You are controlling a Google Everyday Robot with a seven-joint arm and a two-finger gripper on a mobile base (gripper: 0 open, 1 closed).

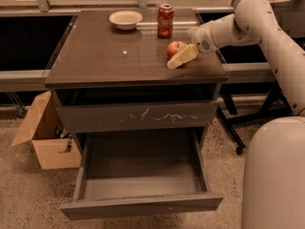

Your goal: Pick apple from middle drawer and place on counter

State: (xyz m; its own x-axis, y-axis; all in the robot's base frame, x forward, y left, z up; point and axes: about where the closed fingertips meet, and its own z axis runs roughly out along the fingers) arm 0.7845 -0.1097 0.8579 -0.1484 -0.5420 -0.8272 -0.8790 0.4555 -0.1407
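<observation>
The red apple (174, 47) with a yellowish patch rests on the glossy counter (114, 56), near its right edge and in front of the soda can. My gripper (180, 48) reaches in from the right at counter height and is open around the apple. One cream finger (181, 57) lies in front of the apple, the other (193, 31) behind it. The middle drawer (143, 206) is pulled out wide below, and its grey inside holds nothing.
A red soda can (165, 20) and a white bowl (125, 19) stand at the back of the counter. A closed drawer front with white scratches (138, 116) sits above the open drawer. A cardboard box (45, 137) stands on the floor at left. My base (274, 175) is at lower right.
</observation>
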